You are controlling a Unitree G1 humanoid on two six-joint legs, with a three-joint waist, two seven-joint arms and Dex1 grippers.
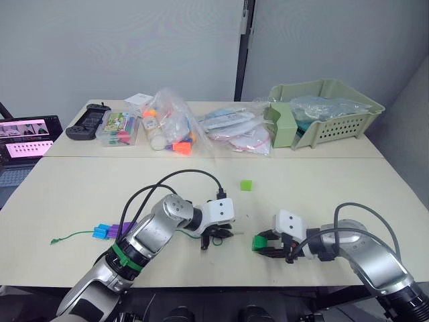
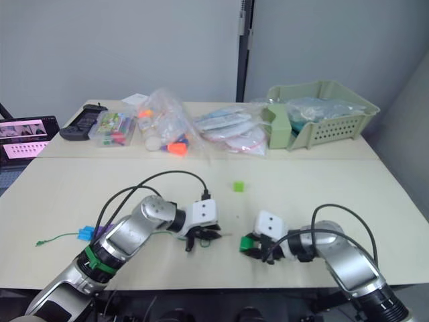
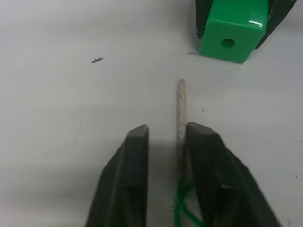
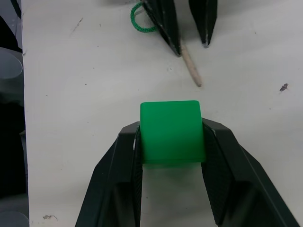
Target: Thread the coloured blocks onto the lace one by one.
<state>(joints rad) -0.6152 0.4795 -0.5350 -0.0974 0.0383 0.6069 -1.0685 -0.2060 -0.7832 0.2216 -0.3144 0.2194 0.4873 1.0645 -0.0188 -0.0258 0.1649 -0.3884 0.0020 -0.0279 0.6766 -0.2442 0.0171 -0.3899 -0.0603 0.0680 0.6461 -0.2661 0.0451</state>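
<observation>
The dark green block (image 4: 172, 131) sits low over the table (image 1: 322, 181), clamped between the two fingers of the right gripper (image 1: 268, 243), and its hole (image 3: 227, 43) faces the left gripper (image 3: 165, 142). The lace tip (image 3: 181, 113) is a stiff pale needle lying flat on the table just short of that block, not touching it. Its long axis points slightly to one side of the whole block, so the coming insertion depends on closing that small sideways offset and lifting the tip to hole height. The left gripper's fingers stand apart on either side of the tip's rear end, with the tip against one finger (image 3: 213, 161); the tip looks straddled rather than pinched. The left gripper is therefore the nearer one to the tip. The green lace (image 1: 77, 235) trails from the tip's rear end, past the already threaded blue (image 1: 101, 231) and purple blocks (image 1: 122, 230). The light green block (image 1: 247, 184) lies loose beyond the dark green block, well apart from both grippers.
</observation>
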